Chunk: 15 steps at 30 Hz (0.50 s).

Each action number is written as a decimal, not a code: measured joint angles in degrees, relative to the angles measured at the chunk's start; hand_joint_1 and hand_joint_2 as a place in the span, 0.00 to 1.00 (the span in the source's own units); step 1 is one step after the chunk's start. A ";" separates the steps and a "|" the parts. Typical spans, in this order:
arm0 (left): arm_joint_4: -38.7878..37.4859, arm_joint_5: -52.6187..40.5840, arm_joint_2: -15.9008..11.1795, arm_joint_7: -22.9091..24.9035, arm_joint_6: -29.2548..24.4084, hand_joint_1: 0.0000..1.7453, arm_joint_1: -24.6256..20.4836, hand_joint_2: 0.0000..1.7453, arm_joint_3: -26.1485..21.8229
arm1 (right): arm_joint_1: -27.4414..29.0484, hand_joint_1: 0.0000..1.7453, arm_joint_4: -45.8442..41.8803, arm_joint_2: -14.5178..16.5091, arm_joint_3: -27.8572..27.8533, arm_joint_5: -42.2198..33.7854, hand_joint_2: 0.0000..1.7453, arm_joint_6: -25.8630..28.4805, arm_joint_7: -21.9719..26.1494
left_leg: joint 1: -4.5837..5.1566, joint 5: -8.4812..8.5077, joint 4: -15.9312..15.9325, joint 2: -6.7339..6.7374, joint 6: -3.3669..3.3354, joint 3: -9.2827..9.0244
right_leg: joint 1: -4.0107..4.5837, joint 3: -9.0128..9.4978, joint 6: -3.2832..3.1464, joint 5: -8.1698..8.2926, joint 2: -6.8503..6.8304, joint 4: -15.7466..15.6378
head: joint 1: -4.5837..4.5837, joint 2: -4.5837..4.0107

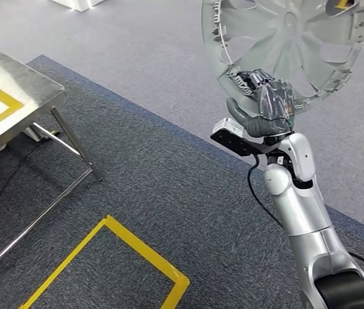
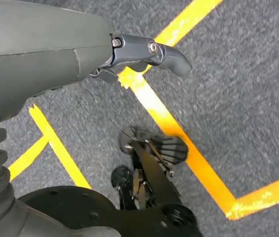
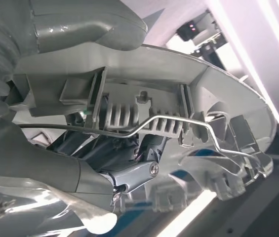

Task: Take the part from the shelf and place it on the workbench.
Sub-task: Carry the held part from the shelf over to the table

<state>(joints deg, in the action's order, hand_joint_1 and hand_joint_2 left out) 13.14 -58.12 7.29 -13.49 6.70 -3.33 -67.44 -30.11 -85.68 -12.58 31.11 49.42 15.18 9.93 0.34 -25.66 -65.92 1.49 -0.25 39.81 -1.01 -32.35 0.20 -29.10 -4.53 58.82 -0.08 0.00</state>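
A grey plastic wheel cover [image 1: 287, 45] with spokes and a wire ring stands upright in the air at the upper right of the head view. My right hand [image 1: 267, 103] grips its lower rim, thumb on one side and dark fingers on the other. In the right wrist view the cover's ribbed inner rim [image 3: 149, 113] and wire clip run across the hand's fingers [image 3: 134, 173]. The steel workbench [image 1: 29, 84], marked with yellow tape, stands at the far left. My left hand [image 2: 145, 52] hangs over the carpet with nothing in it, its fingers apart.
Dark grey carpet [image 1: 170, 187] with a yellow taped rectangle [image 1: 136, 248] lies between me and the workbench. The bench's thin metal legs [image 1: 75, 145] and a black cable [image 1: 0, 193] sit under its edge. Lighter grey floor [image 1: 145, 51] stretches beyond the carpet.
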 joint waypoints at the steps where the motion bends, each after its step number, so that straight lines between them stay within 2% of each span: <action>1: -0.01 -0.86 -0.01 -0.03 -0.80 0.00 -0.03 1.00 0.42 | 0.14 1.00 -0.19 -0.16 -0.07 0.05 1.00 0.06 -0.09 | 0.46 1.11 3.61 1.51 -0.46 -1.76 | 0.15 0.26 0.20 -0.25 -0.68 -0.03 | 0.02 0.00; 2: -0.01 -1.94 -0.03 -0.04 -1.78 0.00 -0.07 1.00 1.00 | 0.26 1.00 -0.38 -0.37 -0.13 0.14 1.00 0.14 -0.17 | 0.90 1.47 5.81 2.71 -0.88 -2.78 | 0.32 0.43 0.44 -0.45 -1.36 -0.07 | -0.01 0.00; 3: -0.01 -2.89 -0.05 -0.04 -2.70 0.00 -0.09 1.00 1.63 | 0.37 1.00 -0.54 -0.56 -0.15 0.26 1.00 0.21 -0.22 | 1.28 1.20 6.65 3.47 -1.21 -3.07 | 0.47 0.49 0.68 -0.60 -1.97 -0.13 | -0.03 0.00; 5: -0.01 -3.93 -0.10 0.00 -4.02 0.00 0.00 1.00 2.70 | 0.55 1.00 -1.02 -0.78 -0.17 0.49 1.00 0.34 -0.31 | 1.28 1.13 7.17 2.33 -1.67 -3.16 | 0.60 0.75 1.26 -1.00 -3.16 -0.29 | -0.05 0.00; 6: -0.01 -4.02 -0.08 0.02 -4.33 0.00 0.08 1.00 3.04 | 0.62 1.00 -1.28 -0.88 -0.22 0.55 1.00 0.37 -0.38 | 1.09 1.20 7.53 1.59 -1.88 -3.46 | 0.50 0.86 1.55 -1.39 -2.68 -0.12 | -0.13 -0.01; 7: -0.01 -4.08 -0.09 0.04 -4.61 0.00 0.08 1.00 3.32 | 0.67 1.00 -1.55 -0.98 -0.29 0.56 1.00 0.43 -0.46 | 0.85 1.30 7.91 0.80 -2.14 -3.81 | 0.39 0.49 1.80 -2.14 -1.30 0.92 | -0.20 -0.01; 8: -0.02 -4.17 -0.09 0.06 -4.85 0.00 -0.03 1.00 3.62 | 0.76 1.00 -1.72 -1.19 -0.37 0.57 1.00 0.46 -0.55 | 0.58 1.41 8.25 0.04 -2.39 -4.15 | 0.26 -0.61 2.01 -3.31 0.66 3.20 | -0.32 -0.01; 9: -0.02 -4.29 -0.07 0.09 -5.07 0.00 -0.20 1.00 3.90 | 0.90 1.00 -1.80 -1.49 -0.45 0.58 1.00 0.49 -0.61 | 0.50 1.40 8.32 -0.76 -2.56 -4.26 | 0.17 -2.42 2.13 -4.75 2.64 6.68 | -0.47 -0.01; 10: -0.02 -4.45 -0.10 0.16 -5.26 0.00 -0.38 1.00 4.16 | 1.07 1.00 -1.84 -1.72 -0.48 0.62 1.00 0.50 -0.62 | 0.43 1.37 8.30 -1.61 -2.72 -4.28 | 0.15 -4.80 2.24 -6.25 3.88 10.78 | -0.54 0.00; 11: -0.02 -4.63 -0.08 0.26 -5.42 0.00 -0.47 1.00 4.41 | 1.25 1.00 -1.84 -1.94 -0.50 0.70 1.00 0.50 -0.63 | 0.39 1.32 8.25 -2.51 -2.79 -4.29 | 0.13 -7.03 2.37 -7.17 4.32 14.23 | -0.60 0.00; 12: -0.02 -4.86 -0.04 0.38 -5.57 0.00 -0.47 1.00 4.64 | 1.38 1.00 -1.84 -2.04 -0.50 0.78 1.00 0.49 -0.63 | 0.35 1.26 8.16 -3.40 -2.80 -4.30 | 0.10 -8.57 2.48 -7.09 4.45 16.07 | -0.62 0.00; 13: -0.02 -5.09 -0.02 0.54 -5.75 0.00 -0.42 1.00 4.86 | 1.43 1.00 -1.84 -2.06 -0.50 0.85 1.00 0.49 -0.66 | 0.27 1.15 7.99 -4.28 -2.72 -4.32 | 0.05 -9.00 2.57 -5.78 4.51 15.63 | -0.62 0.00; 14: -0.02 -5.29 0.01 0.71 -5.96 0.00 -0.39 1.00 5.09 | 1.42 1.00 -1.85 -2.06 -0.51 0.91 1.00 0.48 -0.72 | 0.11 0.99 7.75 -5.18 -2.53 -4.33 | -0.07 -8.28 2.66 -3.49 4.73 13.01 | -0.62 0.00; 15: -0.02 -5.49 0.02 0.85 -6.16 0.00 -0.36 1.00 5.29 | 1.40 1.00 -1.85 -2.06 -0.53 0.95 1.00 0.46 -0.80 | -0.06 0.73 7.39 -6.05 -2.23 -4.31 | -0.31 -6.83 2.83 -1.06 5.53 9.10 | -0.63 0.00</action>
<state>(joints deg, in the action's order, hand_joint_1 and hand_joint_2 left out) 13.11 -63.61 7.32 -12.64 0.54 -3.69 -62.15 -28.72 -87.53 -14.64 30.58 50.36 15.64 9.13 0.29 -24.94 -58.53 -4.56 -2.48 35.51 -1.33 -39.18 3.02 -30.16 1.01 67.92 -0.71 0.00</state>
